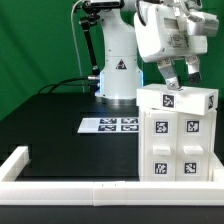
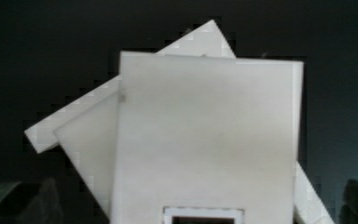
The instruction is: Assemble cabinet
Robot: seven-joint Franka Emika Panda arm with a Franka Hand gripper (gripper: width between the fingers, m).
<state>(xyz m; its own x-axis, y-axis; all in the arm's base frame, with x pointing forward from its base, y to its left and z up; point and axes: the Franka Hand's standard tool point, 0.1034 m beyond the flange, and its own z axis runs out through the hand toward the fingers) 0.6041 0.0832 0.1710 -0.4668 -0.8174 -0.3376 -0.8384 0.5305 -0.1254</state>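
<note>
The cabinet (image 1: 178,135) is a white box of flat panels with black-and-white tags, standing at the exterior view's right by the front rail. A separate top panel rests on it, slightly skewed. My gripper (image 1: 178,80) hangs just above the cabinet's top, tilted, fingers pointing down. In the wrist view the cabinet (image 2: 202,130) fills the middle, a tag showing at its near edge. My gripper (image 2: 185,215) is open; its fingers (image 2: 19,203) stand wide apart above the white panel.
The marker board (image 1: 110,125) lies flat on the black table, left of the cabinet in the exterior view. A white rail frame (image 1: 60,185) edges the table's front and left. The arm's white base (image 1: 117,75) stands at the back.
</note>
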